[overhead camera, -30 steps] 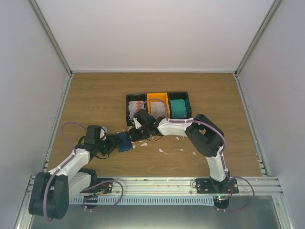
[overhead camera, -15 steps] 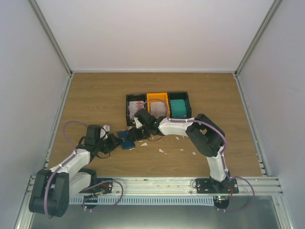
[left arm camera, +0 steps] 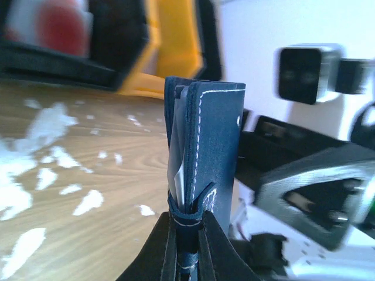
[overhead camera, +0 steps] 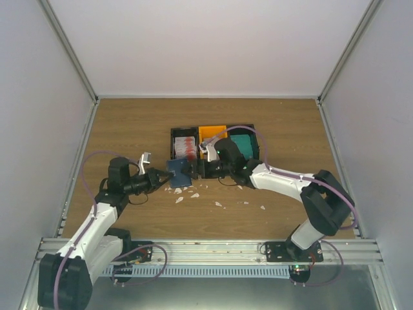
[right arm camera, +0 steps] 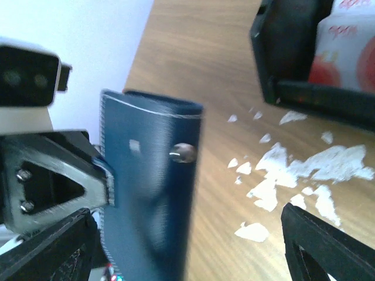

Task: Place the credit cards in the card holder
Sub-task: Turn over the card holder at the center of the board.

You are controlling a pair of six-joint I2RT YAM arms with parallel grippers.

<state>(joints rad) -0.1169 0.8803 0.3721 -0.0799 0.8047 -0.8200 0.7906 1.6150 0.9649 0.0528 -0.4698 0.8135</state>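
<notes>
- The left end effector (left arm camera: 187, 234) is clenched on the left edge of the card holder (left arm camera: 214, 146), holding it roughly flat above the worktop (overhead camera: 129, 129) and its white scraps (overhead camera: 184, 194).
- The right end effector (overhead camera: 204, 166), at the holder's 3 o'clock, gapes wide, grasping nothing.
- At the holder's 12 o'clock, the credit cards (overhead camera: 185, 147) lie stacked in the bins (overhead camera: 213, 132). Loading looks barely begun. Whether the holder's fold already has a card in it, I cannot tell.
</notes>
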